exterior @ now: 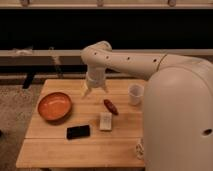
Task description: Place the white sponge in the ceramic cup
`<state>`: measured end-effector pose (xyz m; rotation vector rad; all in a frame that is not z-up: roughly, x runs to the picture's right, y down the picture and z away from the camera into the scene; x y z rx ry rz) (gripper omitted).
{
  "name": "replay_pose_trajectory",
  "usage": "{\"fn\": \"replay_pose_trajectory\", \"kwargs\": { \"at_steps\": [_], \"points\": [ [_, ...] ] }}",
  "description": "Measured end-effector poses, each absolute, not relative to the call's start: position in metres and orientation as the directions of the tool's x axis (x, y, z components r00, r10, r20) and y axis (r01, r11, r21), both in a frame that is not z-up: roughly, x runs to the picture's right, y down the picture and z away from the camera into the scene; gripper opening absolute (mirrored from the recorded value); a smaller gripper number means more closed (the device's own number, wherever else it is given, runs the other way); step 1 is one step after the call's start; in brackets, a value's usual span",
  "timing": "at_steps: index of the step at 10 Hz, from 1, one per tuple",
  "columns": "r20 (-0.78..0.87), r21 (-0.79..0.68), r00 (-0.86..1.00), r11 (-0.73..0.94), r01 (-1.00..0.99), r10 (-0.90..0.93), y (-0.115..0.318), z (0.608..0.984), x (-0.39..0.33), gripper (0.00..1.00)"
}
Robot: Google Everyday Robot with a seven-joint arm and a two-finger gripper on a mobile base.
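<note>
The white sponge lies flat on the wooden table, near the middle, right of the black phone. The ceramic cup stands upright at the table's right side, partly next to my arm's large white body. My gripper hangs above the far middle of the table, pointing down, behind and left of the sponge and well left of the cup. Its fingers are spread apart and hold nothing.
An orange bowl sits at the left. A black phone lies in front of it. A dark red oblong object lies between gripper and sponge. A small white bottle stands at the front right edge. A dark wall with a rail is behind.
</note>
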<state>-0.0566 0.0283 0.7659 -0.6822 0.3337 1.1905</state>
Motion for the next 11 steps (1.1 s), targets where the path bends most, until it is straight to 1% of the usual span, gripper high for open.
{"fn": "replay_pose_trajectory", "kwargs": {
  "at_steps": [5, 6, 8, 9, 11],
  "points": [
    [-0.579, -0.303, 0.351, 0.205, -0.931, 0.736, 0.030, 0.766, -0.056, 0.80],
    [-0.584, -0.271, 0.330, 0.205, -0.940, 0.742, 0.035, 0.767, -0.054, 0.80],
    [-0.587, -0.213, 0.301, 0.215, -0.953, 0.752, 0.055, 0.765, -0.063, 0.80],
    [-0.600, -0.178, 0.269, 0.202, -0.963, 0.753, 0.074, 0.767, -0.066, 0.80],
    [-0.629, -0.123, 0.201, 0.159, -0.980, 0.751, 0.098, 0.780, -0.053, 0.80]
  ]
}}
